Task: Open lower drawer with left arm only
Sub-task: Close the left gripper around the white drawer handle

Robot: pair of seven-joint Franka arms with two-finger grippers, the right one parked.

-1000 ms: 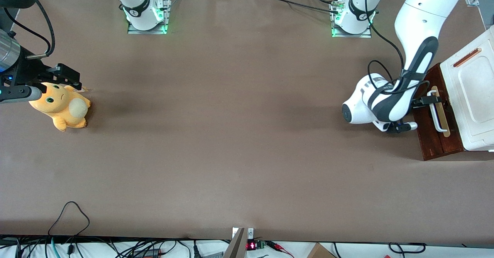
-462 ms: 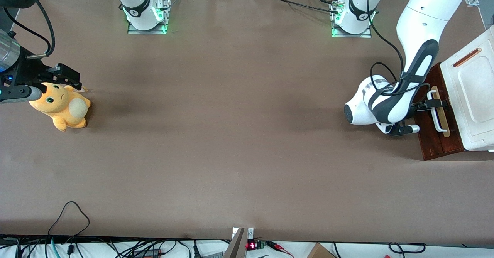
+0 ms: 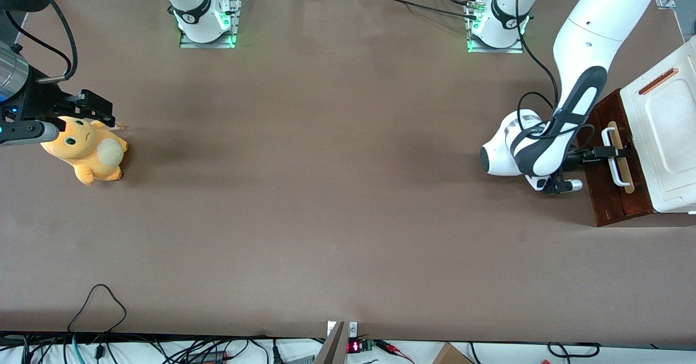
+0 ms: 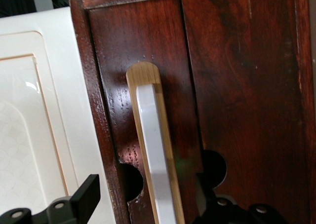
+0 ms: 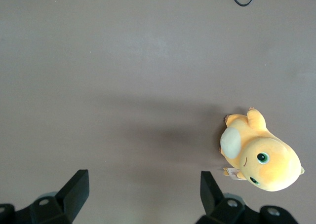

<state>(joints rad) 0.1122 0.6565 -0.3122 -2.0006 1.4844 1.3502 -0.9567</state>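
While reaching at the working arm's end of the table: left arm point(image 3: 576, 81), white with dark grey panels, bent low in front of the cabinet.
Gripper point(image 3: 613, 152): at the white bar handle point(image 4: 155, 155), fingers spread, one finger point(image 4: 86, 197) on each side of the bar.
Lower drawer point(image 3: 609, 190): dark reddish-brown front, below the white cabinet top point(image 3: 666, 130), handle mounted on a pale wood strip point(image 4: 143, 76).
Table point(image 3: 326, 190): brown surface.
Plush toy point(image 3: 87, 152): orange, toward the parked arm's end of the table.
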